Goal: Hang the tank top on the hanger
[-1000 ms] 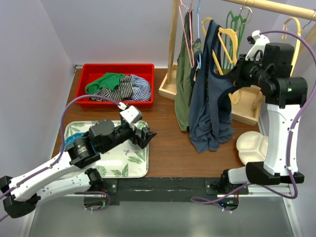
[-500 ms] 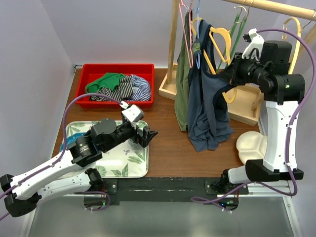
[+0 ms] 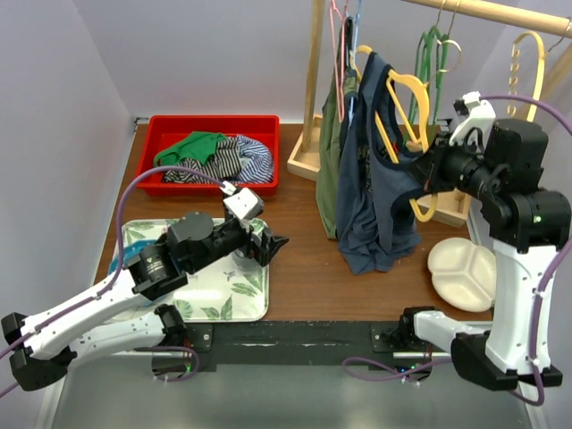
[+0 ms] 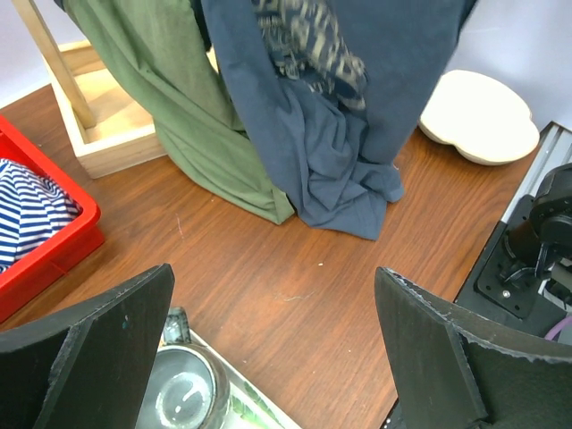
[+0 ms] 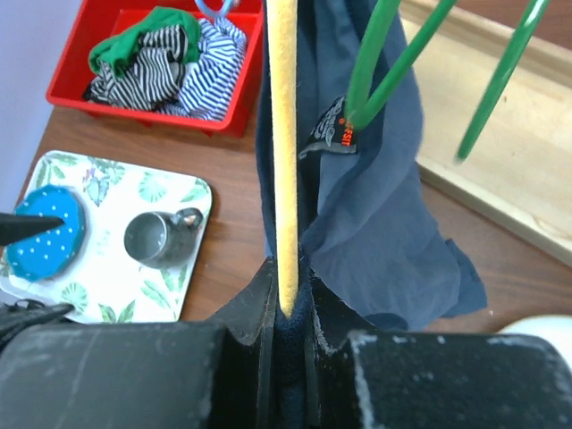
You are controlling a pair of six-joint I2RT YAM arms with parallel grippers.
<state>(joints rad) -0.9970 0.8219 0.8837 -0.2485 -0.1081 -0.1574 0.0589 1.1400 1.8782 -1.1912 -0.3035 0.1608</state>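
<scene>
The navy-blue tank top (image 3: 375, 192) hangs draped over the mustard-yellow hanger (image 3: 407, 89) beside the rack, its hem bunched on the table. My right gripper (image 3: 429, 172) is shut on the hanger's lower end, with navy cloth pinched in too. In the right wrist view the hanger (image 5: 284, 134) runs straight up from the shut gripper (image 5: 290, 299), and the tank top (image 5: 398, 206) falls to its right. My left gripper (image 3: 268, 243) is open and empty, high over the tray's right edge. In the left wrist view the gripper (image 4: 277, 357) faces the tank top (image 4: 357, 116).
An olive-green tank top (image 3: 329, 170) hangs left of the navy one. Green hangers (image 3: 433, 49) and a yellow holed hanger (image 3: 529, 63) hang on the rail. A red bin (image 3: 161, 130) of clothes, a leaf-print tray (image 3: 214, 299) with a cup (image 5: 161, 237), and a white divided plate (image 3: 460, 268) sit around.
My right wrist has moved toward the front and swung, tilting the hanger; the tank top has shifted slightly with it. The left arm has barely moved.
</scene>
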